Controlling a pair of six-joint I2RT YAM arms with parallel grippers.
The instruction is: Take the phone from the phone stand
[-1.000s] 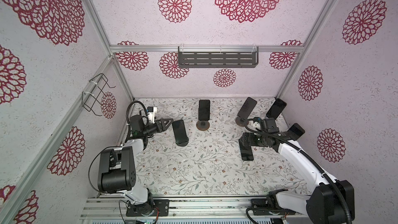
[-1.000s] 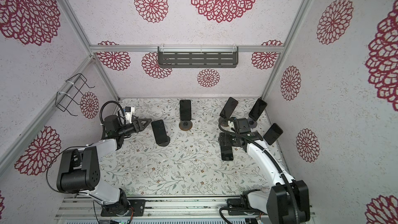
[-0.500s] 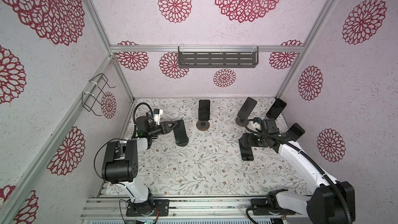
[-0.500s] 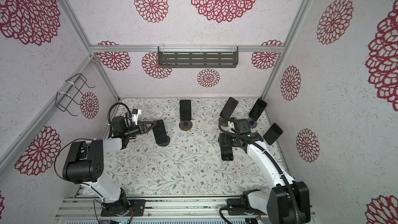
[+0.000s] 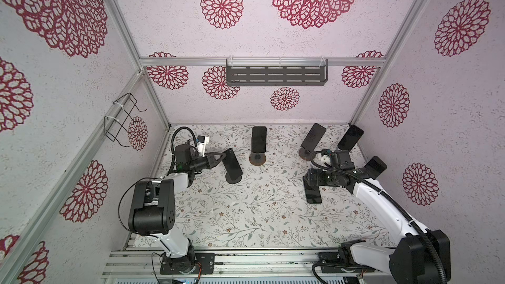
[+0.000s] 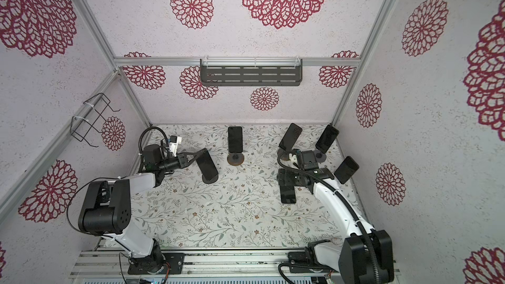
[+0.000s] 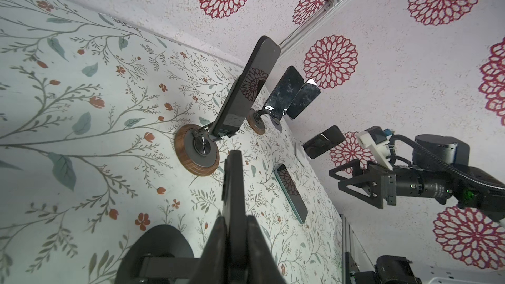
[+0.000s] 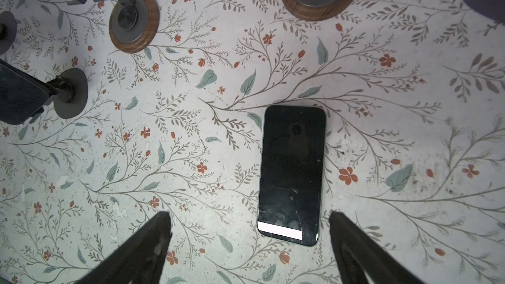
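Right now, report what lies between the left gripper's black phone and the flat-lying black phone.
Only bare floral tabletop separates the clamped phone from the flat phone, in both top views.

WORK CELL, SEEN FROM ABOVE: A slotted grey shelf [image 5: 276, 75] [image 6: 250, 75] hangs from a silver bar [image 5: 185, 61] across the back wall, fastened with white ties, in both top views. Just below the shelf, a small red flower print [image 5: 284, 98] marks the pale speckled wall, and larger red prints spread above and to either side of it. Down and left of the shelf, a black wire rack [image 5: 123, 120] is tied to a slanting rail on the side wall. Well below the shelf lies the table [image 5: 246, 214], patterned with grey-green twigs, leaves and small red flowers, with metal tracks [image 5: 273, 255] along its near edge.
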